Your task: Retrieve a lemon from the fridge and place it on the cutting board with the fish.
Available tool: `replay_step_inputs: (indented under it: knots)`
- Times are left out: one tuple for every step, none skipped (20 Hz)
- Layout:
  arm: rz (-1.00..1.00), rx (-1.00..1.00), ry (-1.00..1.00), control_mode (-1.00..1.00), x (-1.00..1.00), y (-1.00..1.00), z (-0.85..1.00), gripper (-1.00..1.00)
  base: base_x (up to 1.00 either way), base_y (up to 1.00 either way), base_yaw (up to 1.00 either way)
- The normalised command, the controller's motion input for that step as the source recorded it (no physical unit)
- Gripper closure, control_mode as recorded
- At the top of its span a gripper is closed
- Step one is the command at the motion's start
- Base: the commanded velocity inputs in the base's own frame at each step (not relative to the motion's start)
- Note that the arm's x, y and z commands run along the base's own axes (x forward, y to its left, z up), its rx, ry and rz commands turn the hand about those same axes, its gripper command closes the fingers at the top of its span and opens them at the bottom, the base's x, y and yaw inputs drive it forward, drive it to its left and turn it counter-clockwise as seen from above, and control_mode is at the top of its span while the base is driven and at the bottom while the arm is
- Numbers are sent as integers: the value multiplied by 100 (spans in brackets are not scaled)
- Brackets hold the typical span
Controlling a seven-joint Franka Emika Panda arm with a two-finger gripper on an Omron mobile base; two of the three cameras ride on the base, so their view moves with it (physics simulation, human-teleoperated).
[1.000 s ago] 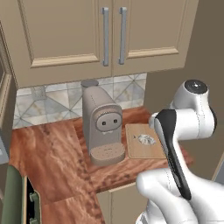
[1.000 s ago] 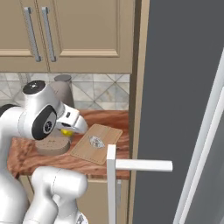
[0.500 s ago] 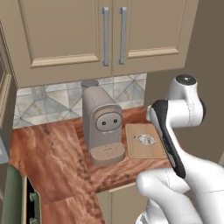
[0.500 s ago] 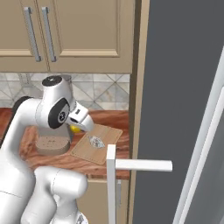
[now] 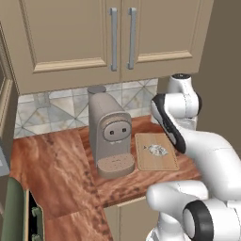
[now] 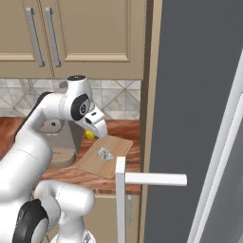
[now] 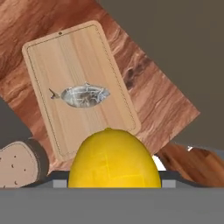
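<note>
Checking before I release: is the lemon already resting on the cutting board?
No. In the hand view the lemon sits up between the jaws, with the cutting board and the fish lying below it.

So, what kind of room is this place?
Most likely a home kitchen: a coffee machine stands on the wooden countertop, a fish lies on a cutting board, and cabinets hang above.

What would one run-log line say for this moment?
claw: shut on lemon | position: above cutting board | fish: on board | lemon: not yet placed
</note>
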Motion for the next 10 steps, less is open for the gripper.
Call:
replay_step_inputs:
  knots:
    - [-17,0,13,-100,56,0,-38,100,0,0,0]
    - [-17,0,10,-100,53,0,-41,100,0,0,0]
    - [-17,0,9,-100,53,0,-43,100,0,0,0]
    - [-15,0,6,-100,49,-1,-44,100,0,0,0]
    - [-12,0,5,-100,44,-13,-44,100,0,0,0]
    - [-9,0,2,-100,36,-26,-43,100,0,0,0]
    - [-7,0,0,-100,34,-41,-41,100,0,0,0]
    - [-5,0,0,-100,34,-42,-41,100,0,0,0]
    - [-3,0,0,-100,29,-39,-43,100,0,0,0]
    - [0,0,0,-100,25,-36,-46,100,0,0,0]
